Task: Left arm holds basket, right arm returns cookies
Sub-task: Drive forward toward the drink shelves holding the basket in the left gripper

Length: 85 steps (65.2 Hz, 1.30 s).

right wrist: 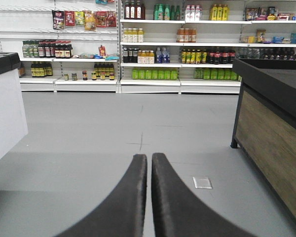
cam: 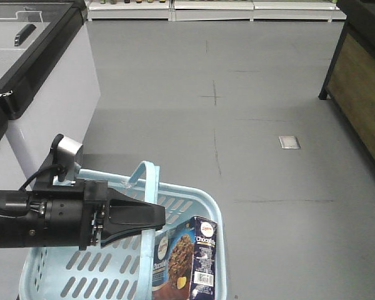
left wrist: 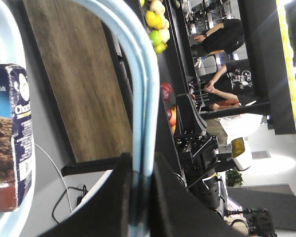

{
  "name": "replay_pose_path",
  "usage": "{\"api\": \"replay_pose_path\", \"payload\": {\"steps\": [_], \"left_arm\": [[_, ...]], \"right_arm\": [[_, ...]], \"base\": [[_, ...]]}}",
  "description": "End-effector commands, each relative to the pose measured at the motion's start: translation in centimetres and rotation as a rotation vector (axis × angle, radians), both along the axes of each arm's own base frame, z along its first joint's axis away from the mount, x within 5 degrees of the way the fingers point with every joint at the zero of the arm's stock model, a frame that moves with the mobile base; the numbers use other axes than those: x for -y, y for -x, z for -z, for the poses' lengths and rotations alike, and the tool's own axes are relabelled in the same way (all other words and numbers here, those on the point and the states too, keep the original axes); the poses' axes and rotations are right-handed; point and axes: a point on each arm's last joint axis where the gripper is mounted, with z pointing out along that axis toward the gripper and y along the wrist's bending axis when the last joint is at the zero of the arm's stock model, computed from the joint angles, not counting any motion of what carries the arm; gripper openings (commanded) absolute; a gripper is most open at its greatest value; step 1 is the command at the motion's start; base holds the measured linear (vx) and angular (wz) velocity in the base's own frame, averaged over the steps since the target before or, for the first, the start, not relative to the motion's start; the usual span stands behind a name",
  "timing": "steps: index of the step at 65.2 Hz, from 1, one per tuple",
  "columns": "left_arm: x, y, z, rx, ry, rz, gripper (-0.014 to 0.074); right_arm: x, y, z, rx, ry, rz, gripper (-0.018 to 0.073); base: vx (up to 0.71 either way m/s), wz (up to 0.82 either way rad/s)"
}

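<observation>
The floor (cam: 269, 81) is smooth grey, marked with faint dark crosses and lines, and a small metal plate (cam: 289, 142) is set into it. A white chest freezer (cam: 44, 100) with a black-framed glass top stands at the left of the front view, and a wood-panelled counter (cam: 362, 94) with a black top at the right. White shelves (right wrist: 177, 49) of bottles and jars line the far wall. The left gripper (cam: 159, 215) is clamped on the upright hoop handle (cam: 147, 181) of the light blue basket (cam: 81, 269); the left wrist view shows the handle pinched between its black fingers (left wrist: 170, 202). The cookies (cam: 194, 259) stand upright inside the basket, against its right-hand wall. The right gripper (right wrist: 149, 163) points out over the bare floor, its fingers drawn almost together with nothing between them.
</observation>
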Motion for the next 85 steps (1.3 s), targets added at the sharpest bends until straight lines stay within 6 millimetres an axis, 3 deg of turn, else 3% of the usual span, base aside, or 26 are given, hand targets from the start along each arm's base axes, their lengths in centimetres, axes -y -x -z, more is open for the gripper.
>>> {"api": "replay_pose_path", "payload": {"steps": [1, 85], "left_arm": [[0.19, 0.13, -2.89, 0.04, 0.159, -0.009, -0.0003], [0.19, 0.13, -2.9, 0.04, 0.16, -0.009, -0.0003]], "right_arm": [[-0.01, 0.04, -0.17, 0.069, 0.008, 0.001, -0.0006], [-0.01, 0.02, -0.2, 0.069, 0.008, 0.001, -0.0006]], "base": [[0.42, 0.06], [0.47, -0.04]]}}
